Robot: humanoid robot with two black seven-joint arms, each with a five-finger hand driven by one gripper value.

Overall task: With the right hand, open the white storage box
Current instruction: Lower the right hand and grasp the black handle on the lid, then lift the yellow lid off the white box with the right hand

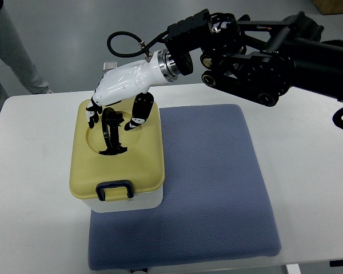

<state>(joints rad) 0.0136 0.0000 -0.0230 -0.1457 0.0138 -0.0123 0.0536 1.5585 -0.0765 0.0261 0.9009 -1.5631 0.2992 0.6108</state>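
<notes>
My storage box point(123, 171) sits left of centre in the frame, its long axis running from the upper edge toward the lower edge, with the dark blue latch point(115, 189) facing the bottom; it has a white body under a pale yellow lid whose round hollow holds a black handle point(111, 134) standing up. My right hand point(121, 85) reaches in from the upper right, and my fingers point(138, 111) are curled down over that hollow, though I cannot tell whether they grip the handle. The box rests on the left edge of a blue mat point(211, 182) on the white worktop point(308, 188), and a person's grey trouser leg point(11, 48) shows at the upper left.
</notes>
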